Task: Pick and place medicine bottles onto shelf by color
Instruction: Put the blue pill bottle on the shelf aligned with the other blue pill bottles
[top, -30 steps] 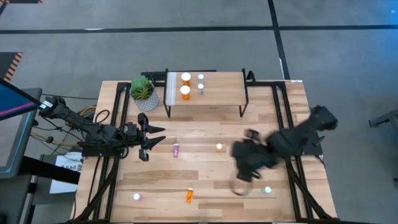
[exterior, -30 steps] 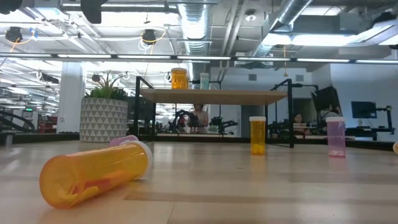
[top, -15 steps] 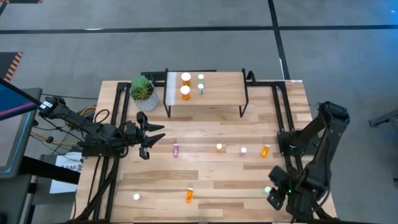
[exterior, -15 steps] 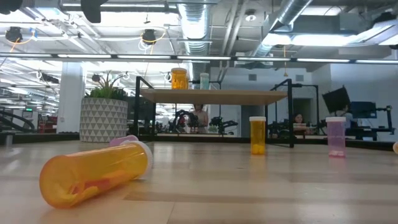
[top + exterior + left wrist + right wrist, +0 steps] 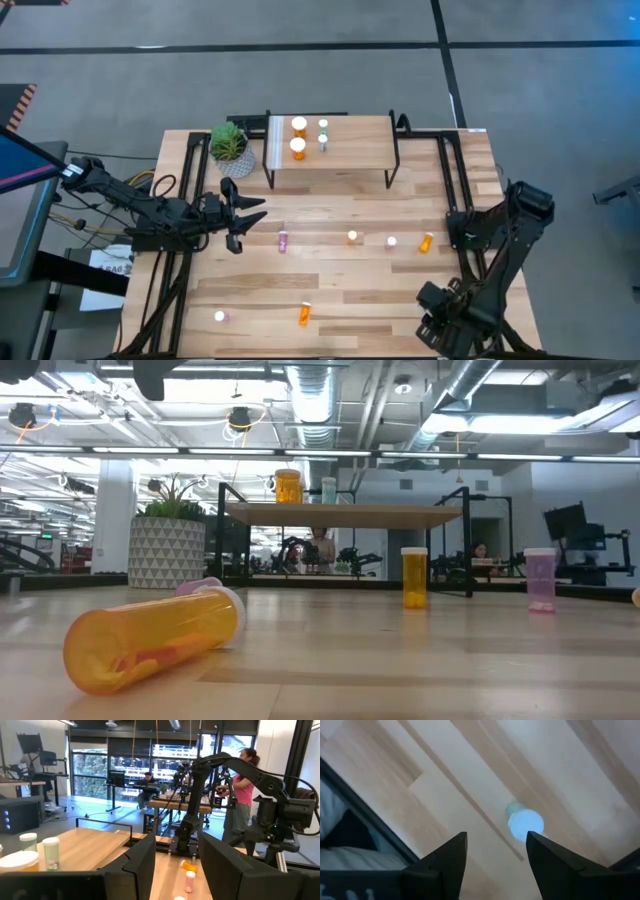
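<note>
The shelf stands at the table's far middle with two orange bottles and two teal-green ones on top. Loose bottles stand or lie on the table: a pink one lying, an orange one upright, a white-capped one, an orange one lying, a pink one, and an orange one lying. My right gripper is open near the table's near right corner, above an upright teal-green bottle, which it hides in the high view. My left gripper is open and empty at the left.
A potted plant stands left of the shelf. Black frame rails run along the table's left and right sides. The near table edge lies close to my right gripper. People show in the room beyond the table.
My right gripper has swung from the table's middle toward the near right corner and now sits over the teal-green bottle, covering it in the high view. Two bottles in the table's right middle have come into view.
</note>
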